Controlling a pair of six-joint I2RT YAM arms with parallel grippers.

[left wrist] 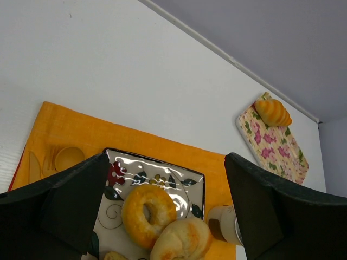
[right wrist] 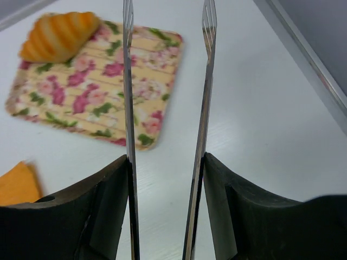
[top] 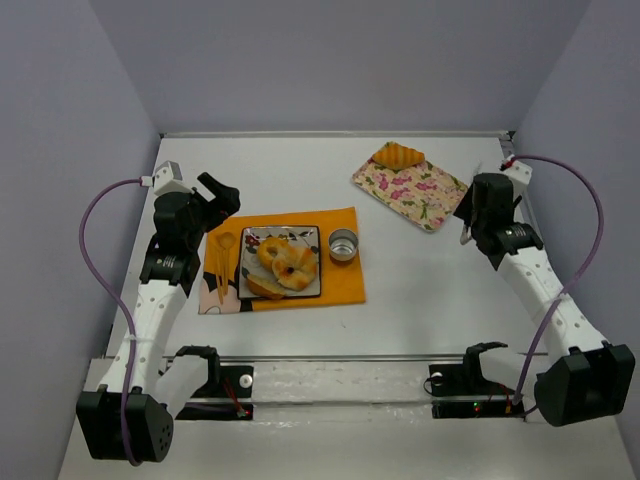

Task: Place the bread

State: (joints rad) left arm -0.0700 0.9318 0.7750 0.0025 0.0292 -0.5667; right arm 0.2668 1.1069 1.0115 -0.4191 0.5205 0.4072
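Between the fingers of the right gripper point(right wrist: 165, 160) a pair of metal tongs point(right wrist: 129, 81) is clamped, its two blades standing apart with nothing between them. From this gripper, in its wrist view, the croissant point(right wrist: 58, 36) lies between 10 and 11 o'clock, resting on the far corner of the floral tray point(right wrist: 108, 92). Its long axis runs 8 to 2 o'clock, roughly along the line on which the blades close rather than across it. The left gripper point(left wrist: 165, 157), jaws wide apart and empty, hovers with the plate point(left wrist: 157, 162) at its 6 o'clock; the plate bears a bagel point(left wrist: 143, 215) and a roll point(left wrist: 181, 241). Judgement: the croissant appears already set down. For bread on the plate the left arm is nearer, since in the top view the plate lies well apart from the tongs, at about 9 o'clock.
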